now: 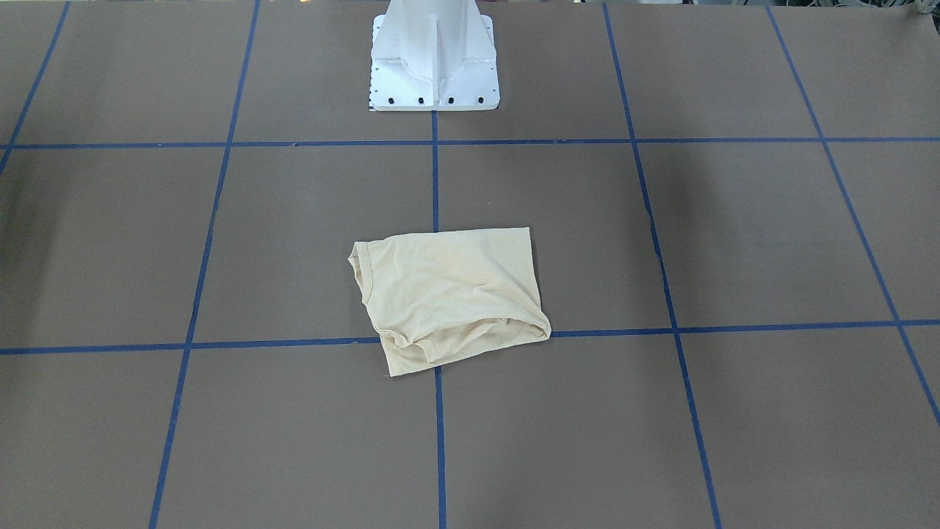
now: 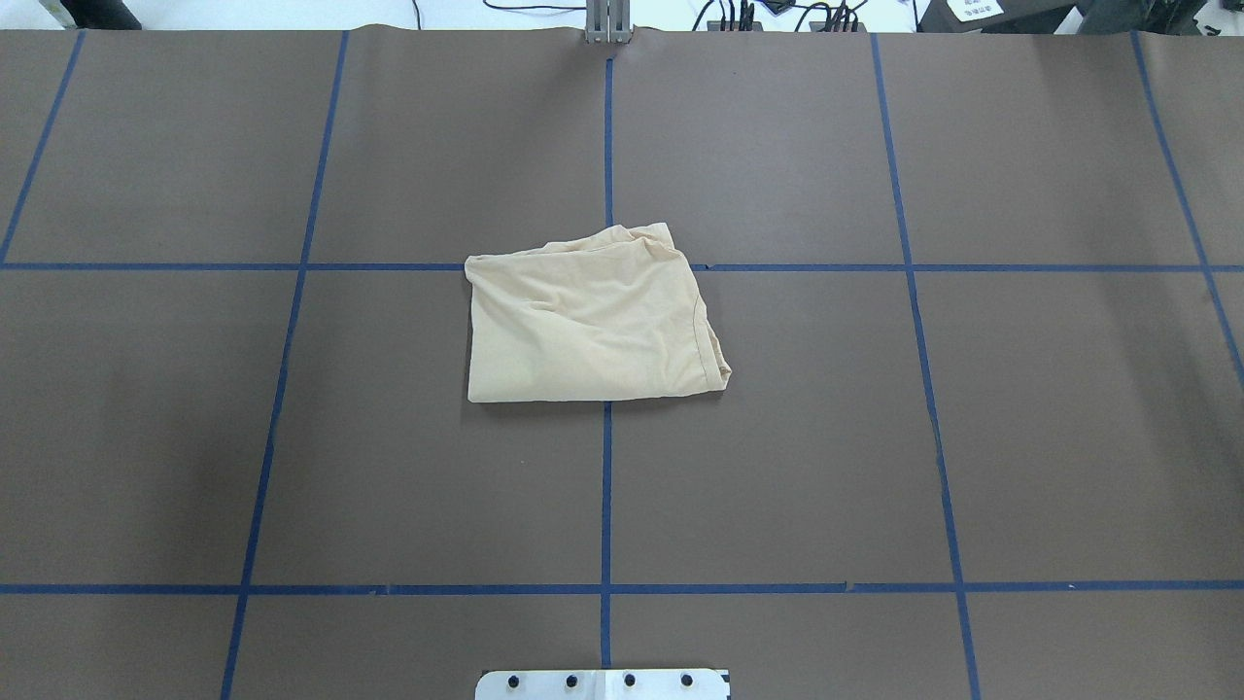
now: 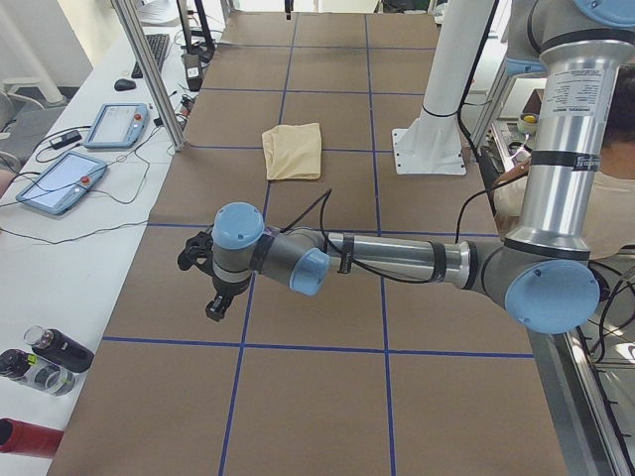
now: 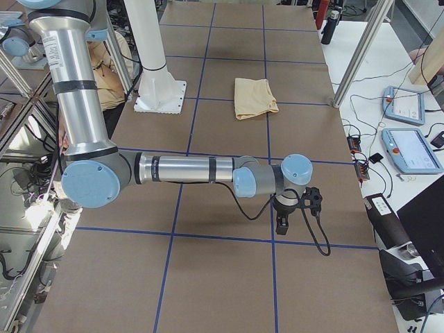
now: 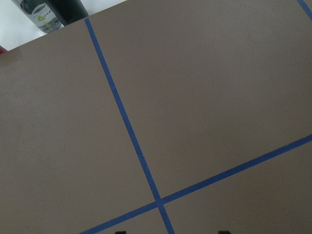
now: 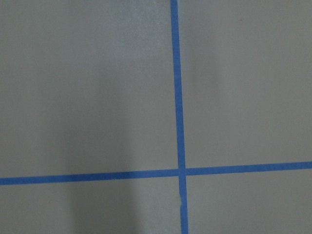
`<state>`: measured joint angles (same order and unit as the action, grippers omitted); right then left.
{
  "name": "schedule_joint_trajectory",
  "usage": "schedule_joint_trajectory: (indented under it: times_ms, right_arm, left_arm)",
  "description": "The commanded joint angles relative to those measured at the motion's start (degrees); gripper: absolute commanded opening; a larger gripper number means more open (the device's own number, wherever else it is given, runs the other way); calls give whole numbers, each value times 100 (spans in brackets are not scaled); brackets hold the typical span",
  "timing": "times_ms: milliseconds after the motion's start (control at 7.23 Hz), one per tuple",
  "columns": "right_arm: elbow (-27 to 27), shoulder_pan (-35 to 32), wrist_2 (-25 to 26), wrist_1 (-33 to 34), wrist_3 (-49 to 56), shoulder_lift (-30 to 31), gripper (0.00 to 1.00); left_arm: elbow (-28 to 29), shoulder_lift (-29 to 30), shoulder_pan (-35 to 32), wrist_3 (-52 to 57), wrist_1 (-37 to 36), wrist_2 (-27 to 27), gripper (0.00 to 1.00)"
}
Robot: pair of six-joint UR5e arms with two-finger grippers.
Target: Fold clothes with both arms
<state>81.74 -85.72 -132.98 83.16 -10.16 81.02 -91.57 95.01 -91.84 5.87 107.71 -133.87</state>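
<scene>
**Left gripper** [image 3: 214, 307]: black, cabled, pointing down over the table. It is far out on the robot's left of the white pedestal base [image 1: 435, 66]. Jaw opening: mostly open; whether it is moving, cannot tell. No cloth in it.

**Right gripper** [image 4: 282, 223]: black, pointing down. It is far out on the robot's right of the pedestal base. Jaw opening: fully open. No cloth in it.

**Left arm** [image 3: 397, 260] and **right arm** [image 4: 180, 168]: silver-grey tubes with light-blue caps. Each forearm stretches level, away from the pedestal base.

**T-shirt** [image 2: 583, 331]: pale cream-yellow, folded into a compact, slightly rumpled oblong. It lies straight out in front of the pedestal base, over a crossing of the blue tape lines [image 2: 904, 267]. Well apart from both grippers.

**Table** [image 2: 972, 437]: brown covering, gridded in blue tape.

**Side bench items**: two tablet-like devices [image 3: 60, 181] and bottles [image 3: 45, 357], beyond the table edge farthest from the pedestal base.
</scene>
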Motion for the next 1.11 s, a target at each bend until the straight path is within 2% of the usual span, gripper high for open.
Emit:
schedule_joint_trajectory:
  times_ms: [0,138,277,554,969]
  right_arm:
    - [418,-154,-130,253,711,464,100]
    - [778,-225,-279,402,743,754,100]
    - [1069,-226,-281,821,743,783,100]
    - [1605,-217,-289,1210,787,994,100]
    - [1608,-208,-316,1265,709,960,100]
  left_arm:
    - [-525,-496,-53,-7,-241,10,100]
    - [-598,-666,-36,-25,-67,11,100]
    - [-512,-581,-36,-51,-74,28,100]
    - [-503,-606,-27,-165,-57,2,100]
    - [-511,-597,-27,-122,4,-16,100]
